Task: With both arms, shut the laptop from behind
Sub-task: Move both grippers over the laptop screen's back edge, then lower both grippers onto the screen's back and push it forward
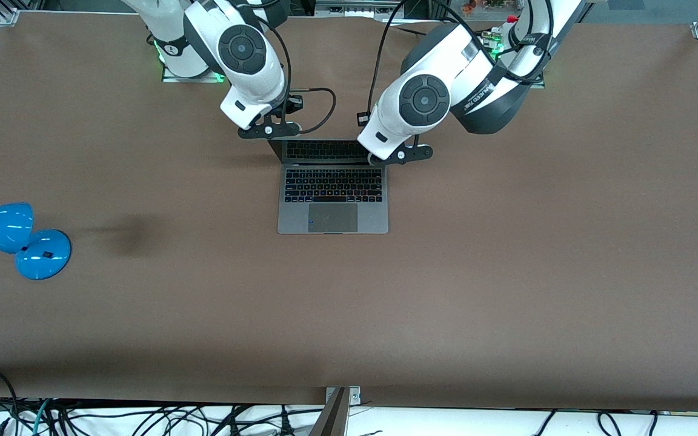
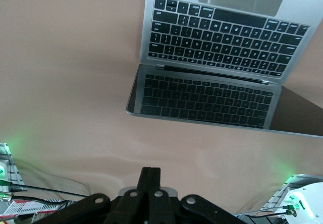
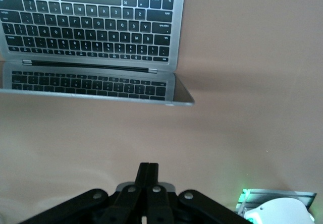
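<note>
The space-grey laptop point(image 1: 332, 200) sits open in the middle of the table, keyboard and trackpad facing up. Its lid point(image 1: 325, 151) stands up at the edge nearest the arms' bases, its dark screen mirroring the keys. My left gripper point(image 1: 402, 155) is shut and empty, just above the lid's corner toward the left arm's end. My right gripper point(image 1: 268, 129) is shut and empty by the lid's other corner. The left wrist view shows its shut gripper point(image 2: 150, 171) short of the lid point(image 2: 202, 100). The right wrist view shows the same: gripper point(image 3: 148, 166), lid point(image 3: 91, 85).
A blue desk lamp point(image 1: 16, 239) lies on the brown table point(image 1: 506, 272) at the right arm's end, nearer to the front camera than the laptop. Cables point(image 1: 143, 418) run along the table's front edge. The arm bases stand along the edge farthest from the camera.
</note>
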{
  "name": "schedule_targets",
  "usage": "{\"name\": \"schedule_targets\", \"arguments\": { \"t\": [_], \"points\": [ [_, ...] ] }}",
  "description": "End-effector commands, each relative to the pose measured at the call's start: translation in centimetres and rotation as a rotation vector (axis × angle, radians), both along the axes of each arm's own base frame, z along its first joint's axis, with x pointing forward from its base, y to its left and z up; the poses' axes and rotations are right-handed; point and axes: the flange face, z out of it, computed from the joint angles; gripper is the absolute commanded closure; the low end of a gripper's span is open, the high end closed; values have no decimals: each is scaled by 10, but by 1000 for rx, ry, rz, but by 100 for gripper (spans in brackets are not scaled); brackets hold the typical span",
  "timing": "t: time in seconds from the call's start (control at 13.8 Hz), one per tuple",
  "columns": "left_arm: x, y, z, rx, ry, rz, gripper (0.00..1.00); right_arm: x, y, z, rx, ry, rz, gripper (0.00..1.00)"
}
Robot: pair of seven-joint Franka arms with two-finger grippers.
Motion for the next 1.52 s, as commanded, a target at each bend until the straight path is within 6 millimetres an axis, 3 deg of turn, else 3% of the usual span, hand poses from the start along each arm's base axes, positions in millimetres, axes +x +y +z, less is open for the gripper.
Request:
{"name": "schedule_targets", "arguments": {
  "t": [0.0, 0.22, 0.72, 1.44],
  "points": [
    [-7, 0, -15, 12, 33, 19, 100, 4, 5, -9, 14, 7, -5, 100],
    [-9, 0, -39, 24, 51, 43, 100, 10, 2, -25, 12, 41, -10, 100],
    [3, -7, -78, -3, 47, 82, 100, 43, -1, -30, 4, -12, 14, 100],
    [30, -11, -90, -50, 0, 126, 100, 96, -9, -46, 23, -19, -19, 100]
  ]
}}
